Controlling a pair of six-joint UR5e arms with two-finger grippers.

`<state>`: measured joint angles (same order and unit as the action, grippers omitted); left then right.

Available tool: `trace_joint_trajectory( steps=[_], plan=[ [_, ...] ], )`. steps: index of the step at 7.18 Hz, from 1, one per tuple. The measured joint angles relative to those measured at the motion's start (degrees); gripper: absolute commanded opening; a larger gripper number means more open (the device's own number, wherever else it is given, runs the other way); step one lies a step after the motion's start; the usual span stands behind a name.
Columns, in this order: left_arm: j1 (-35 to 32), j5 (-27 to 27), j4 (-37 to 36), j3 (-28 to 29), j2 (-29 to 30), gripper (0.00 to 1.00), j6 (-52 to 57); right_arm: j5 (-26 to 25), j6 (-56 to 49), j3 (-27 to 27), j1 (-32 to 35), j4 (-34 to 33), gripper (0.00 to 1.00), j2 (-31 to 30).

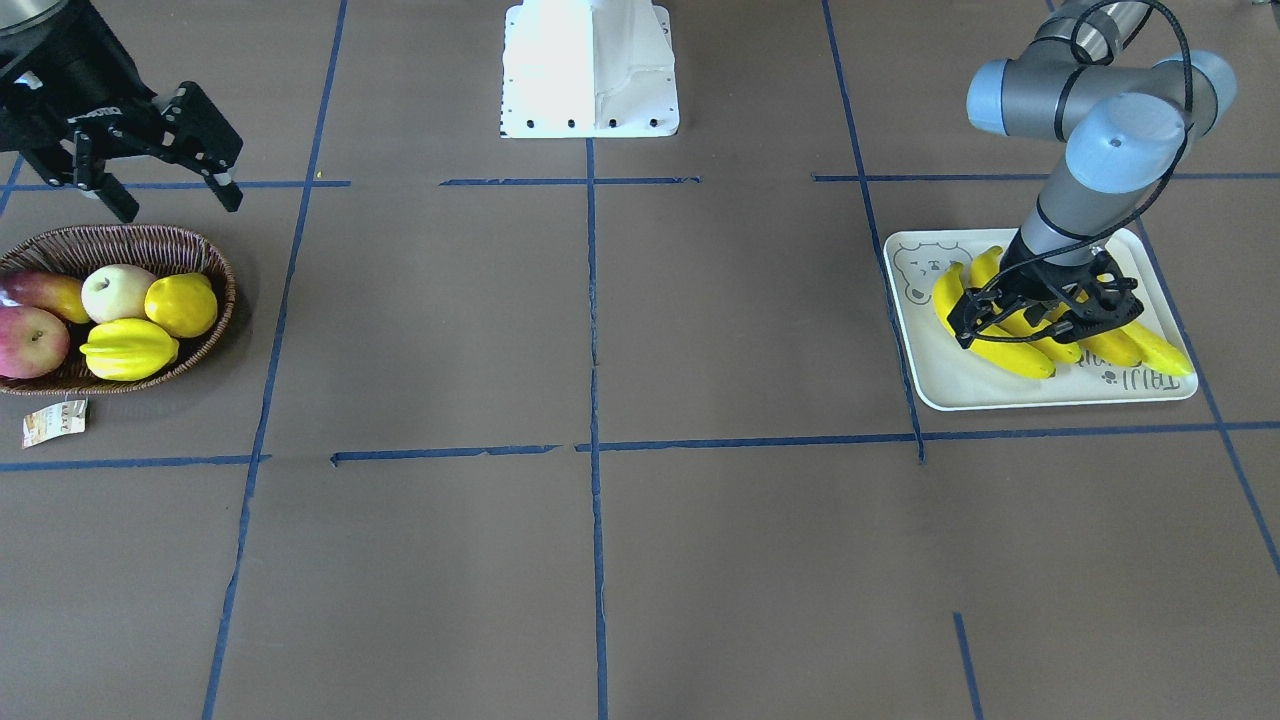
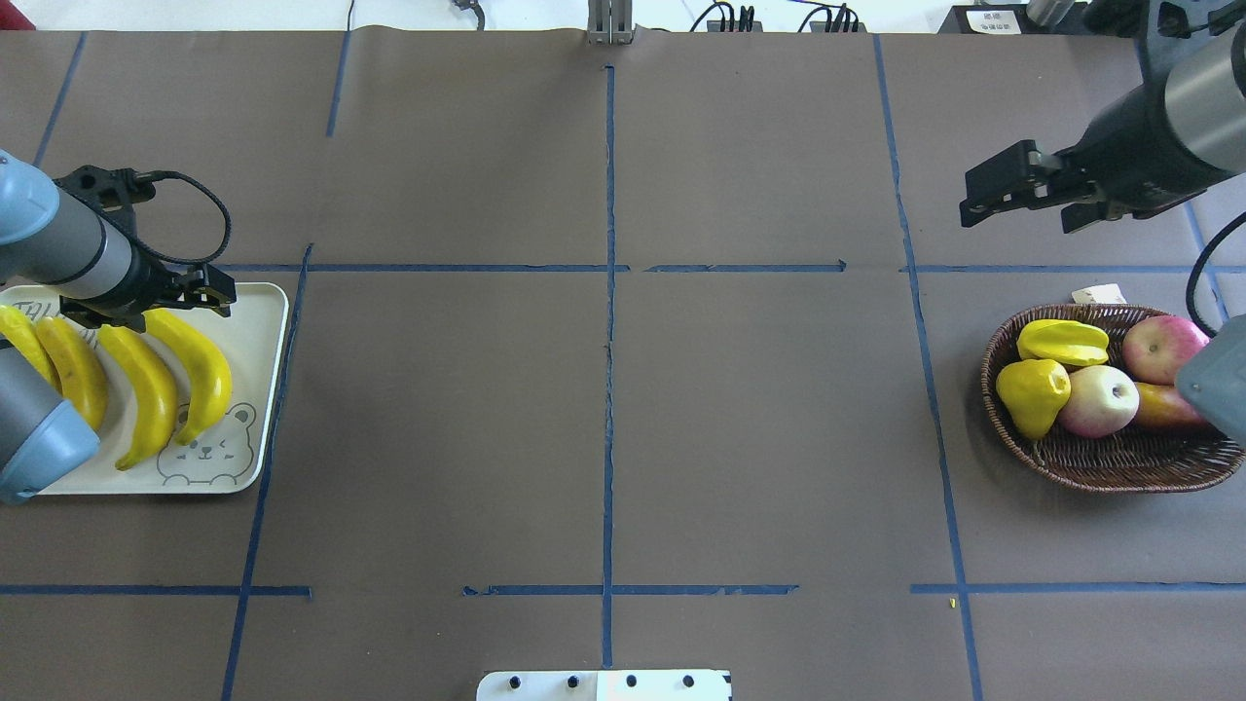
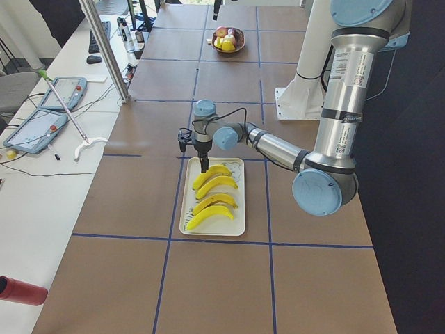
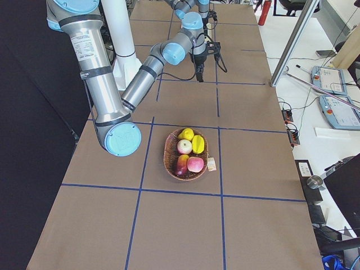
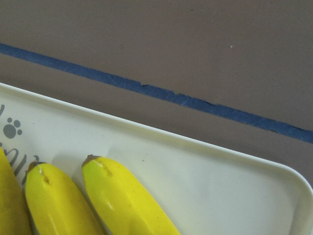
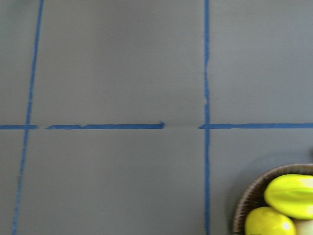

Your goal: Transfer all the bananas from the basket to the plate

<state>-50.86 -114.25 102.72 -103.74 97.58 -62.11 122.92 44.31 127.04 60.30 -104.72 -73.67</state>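
Left jaws apart and empty over the bananas (image 2: 156, 389) on the plate (image 2: 259, 326); right jaws apart, empty

Packed close together — starfruit (image 1: 128, 348), lemon (image 1: 181, 304), pale apple (image 1: 117, 292) and red apple (image 1: 30, 340).

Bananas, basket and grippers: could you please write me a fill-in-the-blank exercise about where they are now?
All ____ bananas lie on the plate. The basket holds other fruit but no ____. The right gripper, near the basket, is ____. The left gripper is above the cream ____.
Missing words: four; bananas; open; plate.
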Motion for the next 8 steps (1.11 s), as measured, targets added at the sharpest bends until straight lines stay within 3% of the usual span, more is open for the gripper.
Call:
trace_joint_trajectory(
  steps=[2,3,4,6,8],
  plan=[
    [-8.1,-3.6,-5.8,-3.5,-0.5,1.0,16.2,2.1,-18.1,-3.1,8.6,-4.1,1.0,-4.3],
    [-13.8,-6.3,-7.1,-2.9,-1.1,1.0,25.7,6.0,-27.1,-6.5,14.1,-4.4,1.0,-6.6],
    [-20.5,-10.5,-7.6,-0.2,-2.1,1.0,35.9,10.1,-37.7,-11.1,20.4,-4.4,1.0,-8.9],
    [-33.6,-21.7,-7.7,9.6,-3.4,1.0,53.7,13.7,-56.6,-20.4,30.2,-4.0,1.0,-13.0],
    [-39.4,-25.8,-8.0,14.2,-4.0,1.0,60.6,14.3,-63.6,-26.1,33.5,-2.7,1.0,-14.4]
  ],
)
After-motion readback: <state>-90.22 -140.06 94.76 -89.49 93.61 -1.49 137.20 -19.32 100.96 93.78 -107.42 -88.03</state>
